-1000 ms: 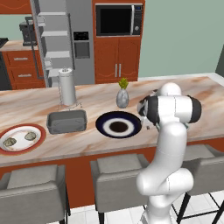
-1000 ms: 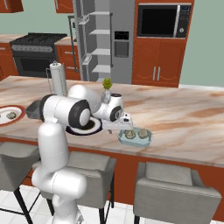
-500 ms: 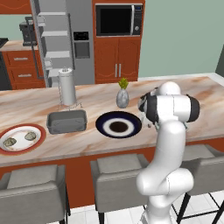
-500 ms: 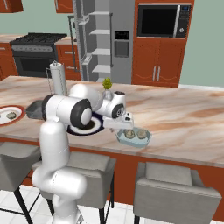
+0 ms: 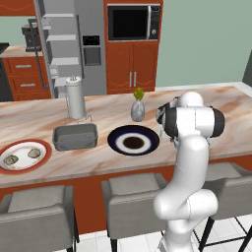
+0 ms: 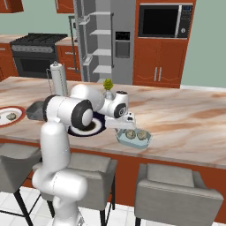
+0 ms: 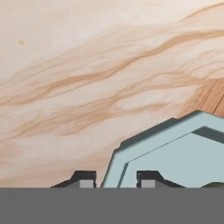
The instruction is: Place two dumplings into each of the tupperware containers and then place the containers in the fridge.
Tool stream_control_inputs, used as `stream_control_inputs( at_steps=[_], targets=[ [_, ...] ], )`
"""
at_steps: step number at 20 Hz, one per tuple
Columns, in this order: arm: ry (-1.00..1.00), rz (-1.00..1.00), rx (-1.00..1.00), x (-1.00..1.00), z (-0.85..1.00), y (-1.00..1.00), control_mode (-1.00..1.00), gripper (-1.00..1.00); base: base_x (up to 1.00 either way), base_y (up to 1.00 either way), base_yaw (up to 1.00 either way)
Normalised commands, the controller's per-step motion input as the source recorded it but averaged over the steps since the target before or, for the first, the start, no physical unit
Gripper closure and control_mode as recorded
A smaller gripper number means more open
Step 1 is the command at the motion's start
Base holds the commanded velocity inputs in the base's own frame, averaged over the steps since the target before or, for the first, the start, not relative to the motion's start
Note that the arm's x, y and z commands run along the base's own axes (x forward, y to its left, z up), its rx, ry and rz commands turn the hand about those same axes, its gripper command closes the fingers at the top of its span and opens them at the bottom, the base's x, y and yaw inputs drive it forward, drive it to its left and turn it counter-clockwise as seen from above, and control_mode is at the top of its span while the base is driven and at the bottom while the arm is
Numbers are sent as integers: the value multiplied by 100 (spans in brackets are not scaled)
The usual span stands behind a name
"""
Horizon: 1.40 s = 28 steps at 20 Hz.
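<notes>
Gripper (image 7: 116, 178) has narrowed, seemingly pinching the light blue-grey container (image 6: 133, 139) rim

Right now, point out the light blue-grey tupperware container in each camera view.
Left base view: covered by the robot's white arm, which stands in front of it.
Right base view: light blue-grey tupperware container at centre, near the counter's front edge, two dumplings inside.
Hand view: lower right, cut-corner rim close up.
Shared landmark: dark blue plate in both base views.
</notes>
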Motion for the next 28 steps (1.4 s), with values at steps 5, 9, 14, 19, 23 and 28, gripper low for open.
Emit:
stream_control_inputs(
  at_steps=[5, 9, 14, 19, 23, 28],
  targets=[
    [-1, 15, -1, -33, 7, 5, -100, 100, 0, 0, 0],
    [-3, 30, -3, -63, 30, 8, -100, 100, 0, 0, 0],
    [-7, 36, -2, -84, 53, 4, -100, 100, 0, 0, 0],
    [-12, 50, -7, -76, 55, 28, -100, 100, 0, 0, 0],
    [-10, 48, -6, -97, 64, 12, -100, 100, 0, 0, 0],
    [-4, 35, 0, -78, 80, 2, -100, 100, 0, 0, 0]
  ],
)
